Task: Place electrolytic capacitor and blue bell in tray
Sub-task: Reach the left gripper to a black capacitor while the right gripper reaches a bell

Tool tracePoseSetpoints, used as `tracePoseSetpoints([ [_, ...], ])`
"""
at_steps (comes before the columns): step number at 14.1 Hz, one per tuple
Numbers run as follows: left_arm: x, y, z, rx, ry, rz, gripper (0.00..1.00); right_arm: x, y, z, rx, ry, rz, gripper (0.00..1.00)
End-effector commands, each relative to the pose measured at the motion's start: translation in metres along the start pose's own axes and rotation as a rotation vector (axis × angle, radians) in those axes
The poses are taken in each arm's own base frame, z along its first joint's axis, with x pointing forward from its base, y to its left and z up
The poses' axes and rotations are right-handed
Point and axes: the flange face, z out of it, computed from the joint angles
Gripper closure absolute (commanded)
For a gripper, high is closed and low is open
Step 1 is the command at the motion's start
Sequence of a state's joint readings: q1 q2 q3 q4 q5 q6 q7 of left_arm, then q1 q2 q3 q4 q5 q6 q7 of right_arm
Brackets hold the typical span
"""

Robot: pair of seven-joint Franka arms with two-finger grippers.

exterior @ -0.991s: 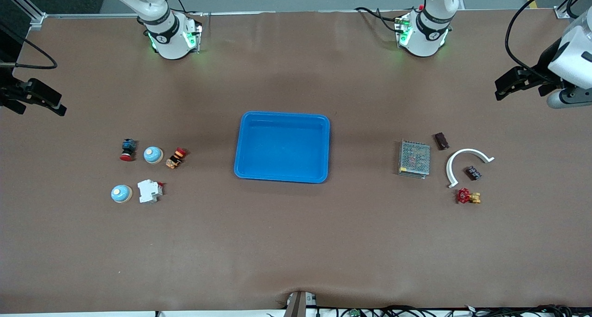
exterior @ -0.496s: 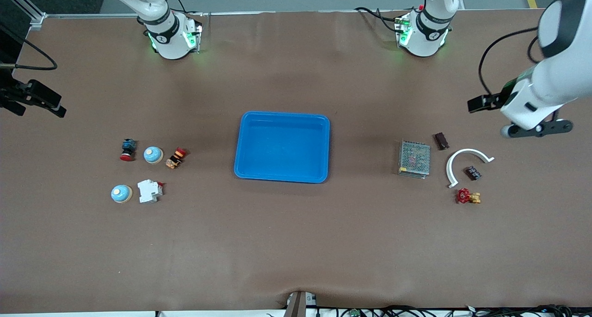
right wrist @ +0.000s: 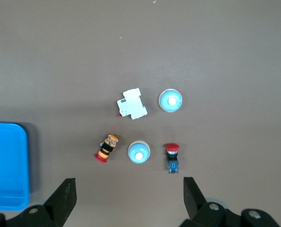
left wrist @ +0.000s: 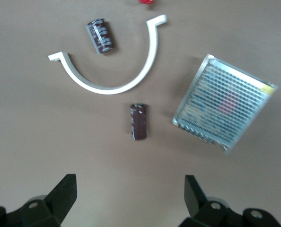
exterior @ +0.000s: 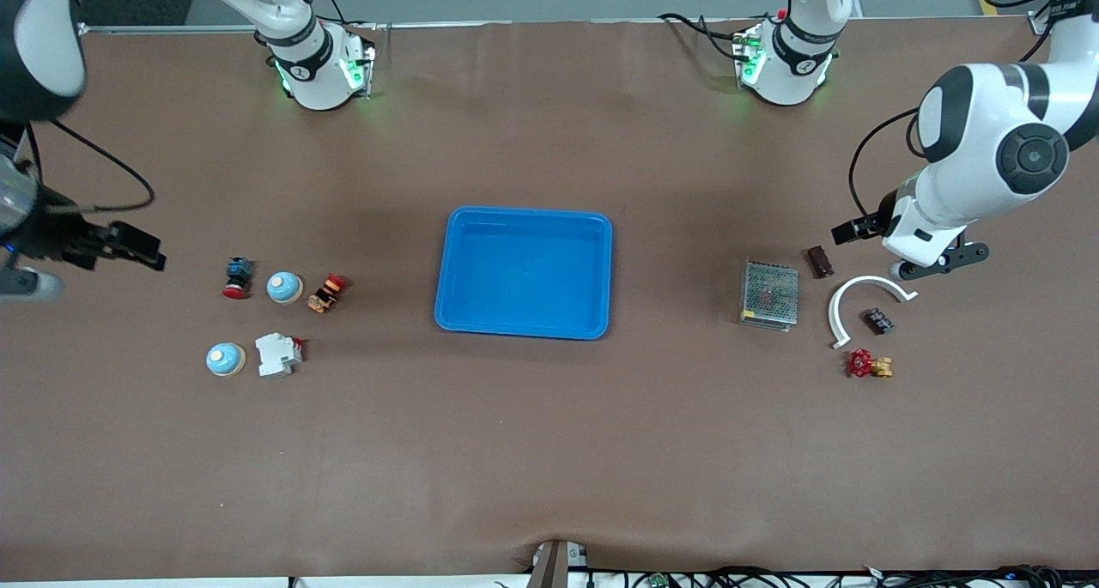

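The blue tray (exterior: 524, 272) lies at the table's middle; its corner shows in the right wrist view (right wrist: 8, 165). Two blue bells (exterior: 283, 287) (exterior: 225, 360) sit toward the right arm's end, also seen in the right wrist view (right wrist: 139, 152) (right wrist: 171, 100). Two dark electrolytic capacitors (exterior: 819, 261) (exterior: 877, 320) lie toward the left arm's end, also seen in the left wrist view (left wrist: 139, 121) (left wrist: 100, 36). My left gripper (exterior: 852, 230) (left wrist: 129, 187) is open and empty, up beside the first capacitor. My right gripper (exterior: 137, 249) (right wrist: 128, 189) is open and empty, up beside the bell group.
By the bells are a red-capped blue button (exterior: 237, 277), an orange and red part (exterior: 326, 293) and a white breaker (exterior: 277, 354). By the capacitors are a metal mesh box (exterior: 769, 294), a white curved strip (exterior: 867, 300) and a red valve (exterior: 867, 364).
Both arms have come in from the table's ends. The left gripper has swung down toward the capacitors. The right gripper has moved toward the bells. Nothing on the table has moved.
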State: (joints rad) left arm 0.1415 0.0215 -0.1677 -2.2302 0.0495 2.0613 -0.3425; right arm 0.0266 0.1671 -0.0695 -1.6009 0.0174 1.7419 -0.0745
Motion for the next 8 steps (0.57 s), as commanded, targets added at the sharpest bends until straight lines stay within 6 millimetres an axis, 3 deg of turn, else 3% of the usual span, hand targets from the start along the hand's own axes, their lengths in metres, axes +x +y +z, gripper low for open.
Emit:
tracePoseSetpoints([
  [1, 0.001, -0.009, 0.034, 0.0, 0.004, -0.042, 0.0, 0.023, 0.0, 0.035, -0.019, -0.016, -0.148, 0.0],
  [8, 0.026, -0.006, 0.117, -0.036, -0.027, -0.049, 0.11, 0.045, 0.028, 0.13, -0.015, -0.069, -0.298, 0.0],
])
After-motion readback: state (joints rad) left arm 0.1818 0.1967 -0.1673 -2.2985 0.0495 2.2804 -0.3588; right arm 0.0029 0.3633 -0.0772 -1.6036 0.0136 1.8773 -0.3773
